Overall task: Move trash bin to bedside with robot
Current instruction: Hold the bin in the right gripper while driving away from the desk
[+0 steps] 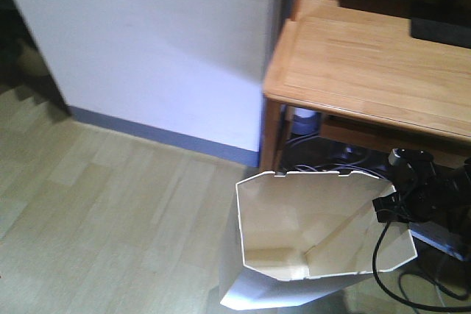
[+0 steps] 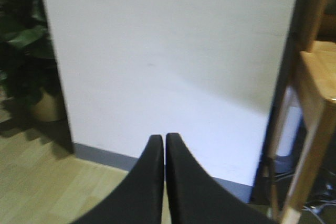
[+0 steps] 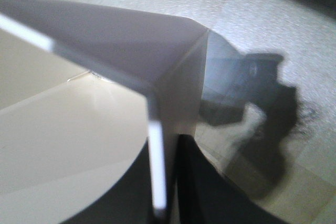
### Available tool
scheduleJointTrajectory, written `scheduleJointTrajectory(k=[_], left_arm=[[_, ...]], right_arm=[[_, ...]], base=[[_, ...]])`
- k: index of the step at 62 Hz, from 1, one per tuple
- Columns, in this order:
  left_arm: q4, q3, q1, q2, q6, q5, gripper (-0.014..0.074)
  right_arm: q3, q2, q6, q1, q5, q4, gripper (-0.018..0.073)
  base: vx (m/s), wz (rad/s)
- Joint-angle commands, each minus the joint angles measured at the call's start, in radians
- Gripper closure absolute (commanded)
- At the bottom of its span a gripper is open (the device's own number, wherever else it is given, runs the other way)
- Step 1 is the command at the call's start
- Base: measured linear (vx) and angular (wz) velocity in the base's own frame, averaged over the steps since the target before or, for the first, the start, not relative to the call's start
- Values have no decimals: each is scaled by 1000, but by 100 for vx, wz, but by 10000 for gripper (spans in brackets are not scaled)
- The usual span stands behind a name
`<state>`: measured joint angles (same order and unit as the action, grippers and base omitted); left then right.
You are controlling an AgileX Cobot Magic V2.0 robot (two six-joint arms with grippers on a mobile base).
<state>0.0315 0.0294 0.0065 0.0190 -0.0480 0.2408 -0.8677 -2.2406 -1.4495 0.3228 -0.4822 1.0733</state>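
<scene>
- The white trash bin point(image 1: 309, 233) hung at the lower centre-right of the front view, above the pale wood floor point(image 1: 96, 204), near the wooden desk point(image 1: 368, 64) leg.
- The right claw point(image 3: 164, 148) pinched the bin's wall at a rim corner, with one finger inside and one outside.
- The left claw point(image 2: 164, 141) was pressed together and held nothing, facing the white wall point(image 2: 157, 51).
- A black cable point(image 1: 379, 270) looped at the lower right.

Floor point(image 1: 110, 204): pale wood-look planks, bounded by a white wall with blue-grey skirting point(image 1: 162, 137). Held above it: one white trash bin point(image 1: 309, 233), cream inside, seen tilted at lower right. Carried on it: one light wooden table point(image 1: 368, 64), its leg set just beside the bin; cables point(image 1: 331, 156) heaped beneath that table; one potted plant point(image 2: 46, 106) placed at far left.
</scene>
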Motion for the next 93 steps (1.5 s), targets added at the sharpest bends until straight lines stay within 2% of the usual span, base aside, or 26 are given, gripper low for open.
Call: scheduleJointTrajectory(k=[1, 47, 93], left_arm=[[4, 29, -3, 10, -8, -69, 602], [4, 29, -3, 10, -8, -69, 602], [4, 29, -3, 10, -8, -69, 602]], right_arm=[[-10, 72, 14, 1, -193, 54, 565], [-10, 72, 14, 1, -193, 54, 565], [-10, 72, 14, 1, -193, 53, 565]], base=[[-11, 59], [-4, 54], [12, 71]])
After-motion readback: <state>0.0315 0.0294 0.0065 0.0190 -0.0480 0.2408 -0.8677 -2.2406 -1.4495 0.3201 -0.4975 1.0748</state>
